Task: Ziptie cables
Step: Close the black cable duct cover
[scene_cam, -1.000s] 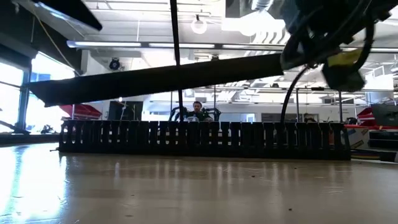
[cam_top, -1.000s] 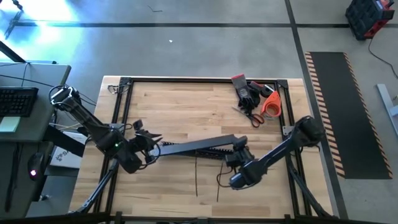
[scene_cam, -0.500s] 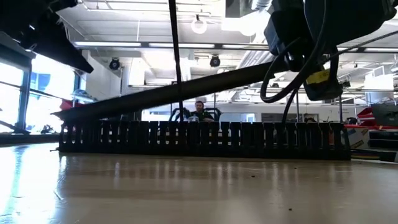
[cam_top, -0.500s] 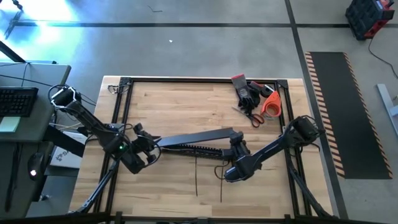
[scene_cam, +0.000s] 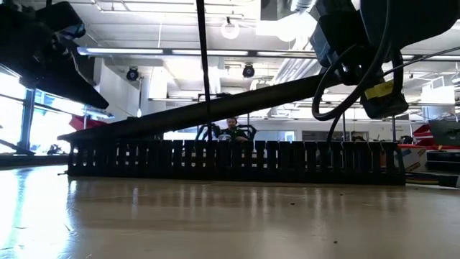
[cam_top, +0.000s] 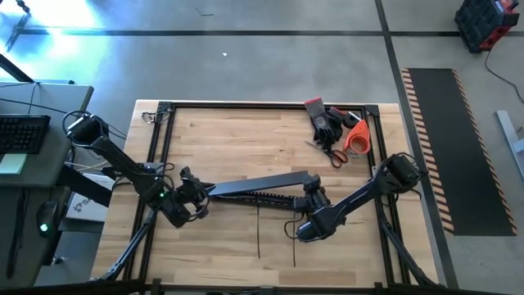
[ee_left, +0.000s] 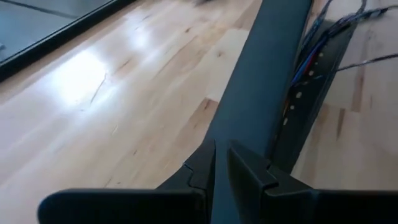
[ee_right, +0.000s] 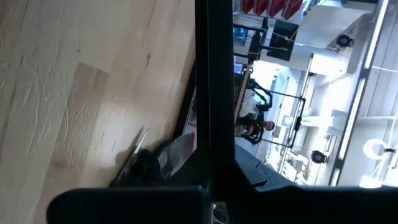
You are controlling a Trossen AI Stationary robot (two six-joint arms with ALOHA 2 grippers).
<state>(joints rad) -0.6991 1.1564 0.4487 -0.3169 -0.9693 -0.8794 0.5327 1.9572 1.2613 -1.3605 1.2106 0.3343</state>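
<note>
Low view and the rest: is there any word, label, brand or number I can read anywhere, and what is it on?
No text can be read in any view.
Yellow tag on the cabling of the arm in the low view: any print is too blurred to read.
White sheet left of the table in the high view: its dark marks are too small to read.
Keyboard on the side desk: keys too small to read.

Flat bar (cam_top: 258, 182) held across the table (cam_top: 237, 139) between two grippers.
Left gripper (cam_top: 199, 190) pinched on one end of the bar, right gripper (cam_top: 312, 190) clamped on the other. Just under the bar, beside both grippers, slotted duct (cam_top: 260, 197) lying on the table. Cables (cam_top: 258, 229) trailing from the duct past the right gripper. Well beyond the right gripper, near the table corner: gloves (cam_top: 323, 117), scissors (cam_top: 329, 152), tape roll (cam_top: 357, 138).
</note>
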